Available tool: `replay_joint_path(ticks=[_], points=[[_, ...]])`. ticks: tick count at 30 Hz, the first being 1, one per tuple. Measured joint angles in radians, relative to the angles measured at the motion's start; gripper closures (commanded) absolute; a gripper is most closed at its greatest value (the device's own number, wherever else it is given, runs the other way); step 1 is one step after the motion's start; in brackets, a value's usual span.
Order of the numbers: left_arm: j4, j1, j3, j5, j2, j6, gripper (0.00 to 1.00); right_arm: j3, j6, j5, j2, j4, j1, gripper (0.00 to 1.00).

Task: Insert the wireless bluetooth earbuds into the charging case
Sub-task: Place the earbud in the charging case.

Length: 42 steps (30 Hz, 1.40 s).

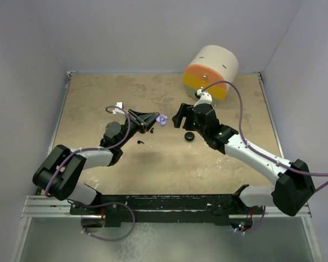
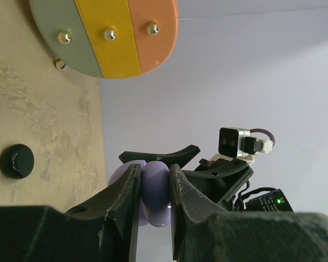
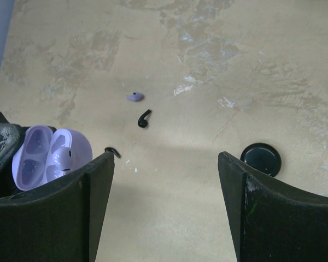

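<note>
Sideways, left gripper (image 2: 153, 176) pinches the charging case (image 3: 42, 158) — mouth facing rightward.

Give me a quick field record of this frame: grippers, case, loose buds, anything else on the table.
left gripper: shut on lavender case
right gripper: open, empty, over the table
case state: lid open, one lavender bud apparently seated
loose on table: lavender earbud; two black earbuds
black puck: closed, on table
striped cylinder: far edge
</note>
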State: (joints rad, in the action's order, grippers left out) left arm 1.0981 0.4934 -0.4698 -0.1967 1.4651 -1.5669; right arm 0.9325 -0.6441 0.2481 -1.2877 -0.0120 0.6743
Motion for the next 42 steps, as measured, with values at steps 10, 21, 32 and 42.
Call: replay_joint_path(ticks=[10, 21, 32, 42], points=[[0.001, 0.000, 0.000, 0.000, 0.007, 0.000, 1.00, 0.044, 0.025, 0.001, -0.074, 0.029, 0.069, 0.22], [0.001, 0.000, 0.000, 0.000, 0.009, 0.000, 1.00, 0.051, 0.027, 0.008, -0.084, 0.032, 0.087, 0.22], [0.001, 0.000, 0.000, -0.002, 0.011, 0.001, 1.00, 0.096, 0.035, 0.035, -0.106, 0.046, 0.087, 0.22], [-0.010, 0.001, 0.010, -0.011, -0.008, 0.008, 1.00, 0.124, 0.034, 0.049, -0.147, 0.068, 0.087, 0.22]])
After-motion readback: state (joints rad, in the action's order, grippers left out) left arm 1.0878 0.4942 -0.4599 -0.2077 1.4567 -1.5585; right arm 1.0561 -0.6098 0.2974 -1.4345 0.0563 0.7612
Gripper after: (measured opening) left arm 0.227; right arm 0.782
